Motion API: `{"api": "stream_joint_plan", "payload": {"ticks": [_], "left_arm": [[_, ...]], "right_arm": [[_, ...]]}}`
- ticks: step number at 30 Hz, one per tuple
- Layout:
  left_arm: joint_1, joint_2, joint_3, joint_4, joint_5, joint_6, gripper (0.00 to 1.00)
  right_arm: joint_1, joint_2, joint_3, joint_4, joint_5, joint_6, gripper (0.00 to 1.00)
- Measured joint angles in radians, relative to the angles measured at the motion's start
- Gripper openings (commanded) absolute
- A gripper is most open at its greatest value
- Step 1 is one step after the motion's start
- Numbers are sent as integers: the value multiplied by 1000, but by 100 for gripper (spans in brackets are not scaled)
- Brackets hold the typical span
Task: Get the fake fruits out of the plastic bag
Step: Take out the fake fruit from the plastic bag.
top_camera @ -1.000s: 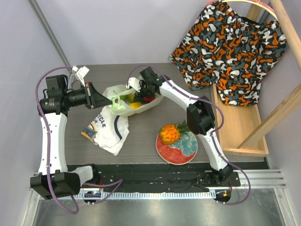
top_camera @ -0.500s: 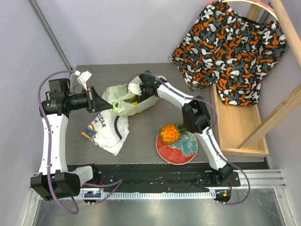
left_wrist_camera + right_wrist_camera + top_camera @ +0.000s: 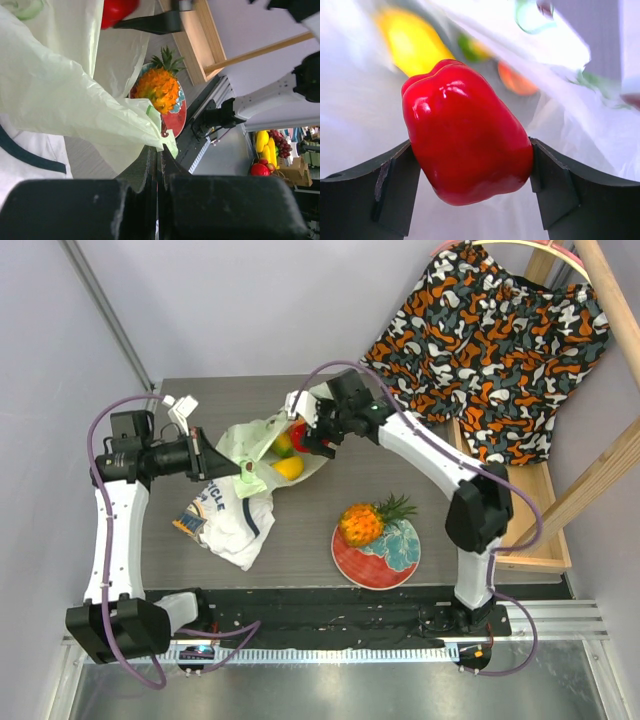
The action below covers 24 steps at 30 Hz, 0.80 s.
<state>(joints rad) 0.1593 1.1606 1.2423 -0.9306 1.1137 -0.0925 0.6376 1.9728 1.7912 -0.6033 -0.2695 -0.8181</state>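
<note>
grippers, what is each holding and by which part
The right gripper holds the red fruit, clamped by its two opposite sides. The left gripper pinches a fold at the edge of the plastic bag.

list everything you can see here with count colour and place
plastic bag: 1, pale green, far middle
red fruit: 1, red, held at plastic bag mouth
yellow fruit: 1, yellow, inside plastic bag
pineapple: 1, orange, on plate
plate: 1, red and teal, near right
T-shirt: 1, white, near left
patterned cloth: 1, orange-black-white, hanging far right
left gripper: 1, black, shut on plastic bag
right gripper: 1, black, holding red fruit
</note>
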Motion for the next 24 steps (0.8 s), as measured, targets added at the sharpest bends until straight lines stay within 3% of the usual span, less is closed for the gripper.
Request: {"api": "stream_joint_plan", "payload": {"ticks": [5,14,19,24], "left_arm": [[-5,31,-6,50,-21,-8,0],[-27,156,14,158,-63,-55,0],[-29,192,45,188,-82,-80,0],[-30,189,65,214,-86,-87,0]], "right_arm": [[1,-144,-6,-15,-135,119,25],[2,-191,-15,-135,-254,231,26],[2,-298,-39,-222,-279,221,26],[2,-523,-190,-320,-233,96,26]]}}
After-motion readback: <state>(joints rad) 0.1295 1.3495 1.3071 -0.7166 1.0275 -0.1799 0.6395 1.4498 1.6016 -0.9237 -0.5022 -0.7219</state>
